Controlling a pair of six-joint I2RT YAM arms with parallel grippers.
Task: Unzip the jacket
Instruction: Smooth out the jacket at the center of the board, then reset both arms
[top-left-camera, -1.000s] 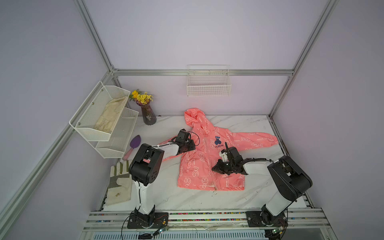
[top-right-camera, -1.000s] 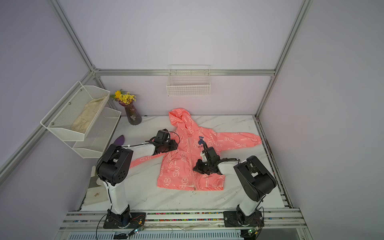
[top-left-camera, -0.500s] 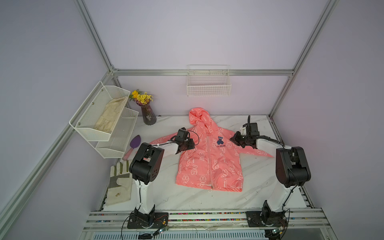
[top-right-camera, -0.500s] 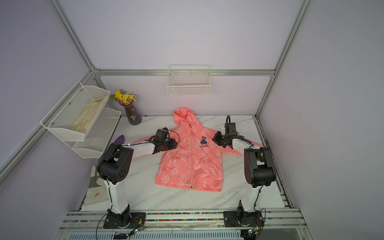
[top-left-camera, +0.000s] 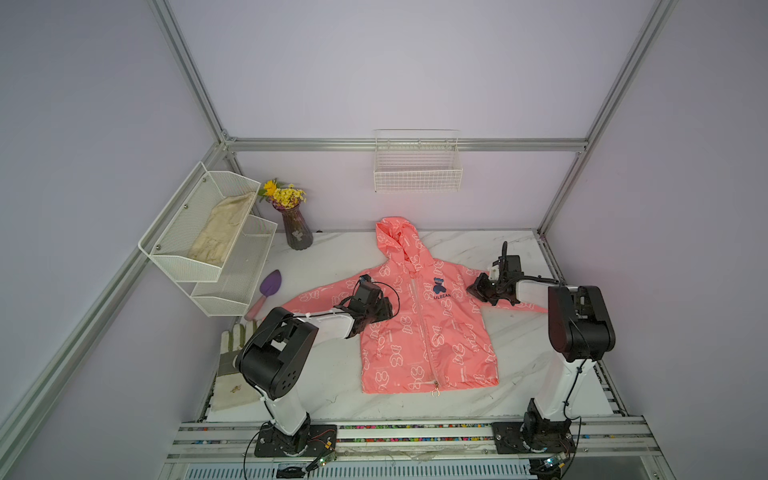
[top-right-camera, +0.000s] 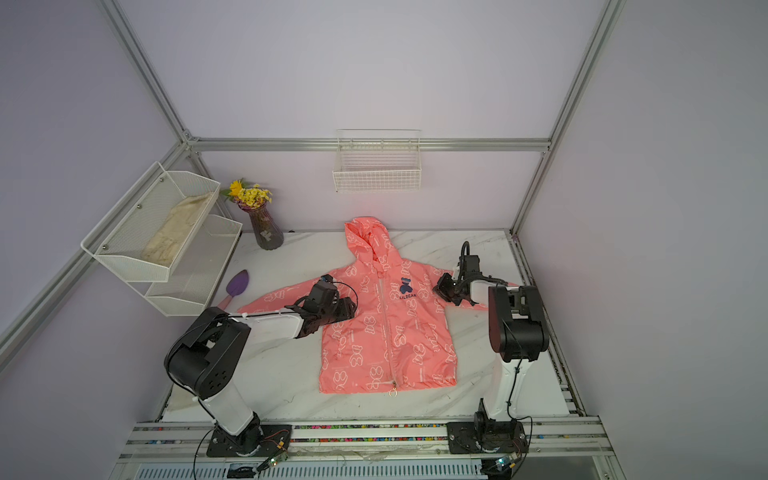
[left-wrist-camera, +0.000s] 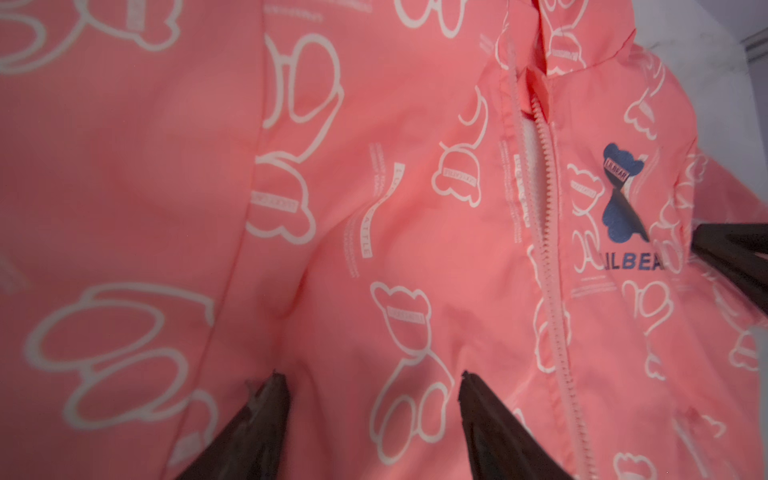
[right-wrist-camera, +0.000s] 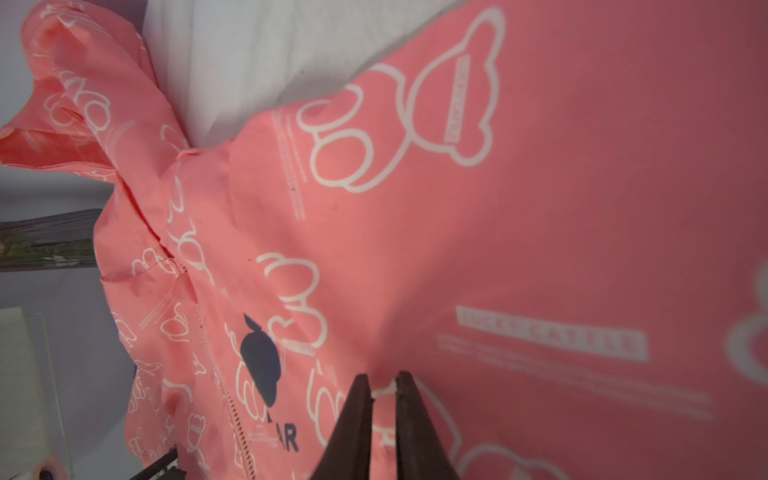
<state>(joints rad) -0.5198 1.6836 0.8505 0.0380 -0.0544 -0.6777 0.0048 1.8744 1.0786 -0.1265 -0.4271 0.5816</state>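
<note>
- The marble table (top-left-camera: 515, 332) carries the jacket (top-left-camera: 415, 332) in its middle: flat, front up, hood toward the back wall, both sleeves spread out sideways.
- The left gripper (left-wrist-camera: 370, 378) hovers over the jacket's chest panel beside the shoulder seam; its fingers (left-wrist-camera: 266, 411) stand wide apart, with flat cloth between them and nothing gripped.
- The right gripper (right-wrist-camera: 381, 380) sits at the opposite shoulder, where the sleeve starts; its fingers (right-wrist-camera: 353, 415) are almost together, just opening over flat jacket fabric and holding nothing.
- The zipper (top-left-camera: 423, 332) runs down the front, panels meeting along it; near the collar it gapes slightly.
- The ring pull (top-left-camera: 436, 392) lies at the hem.
</note>
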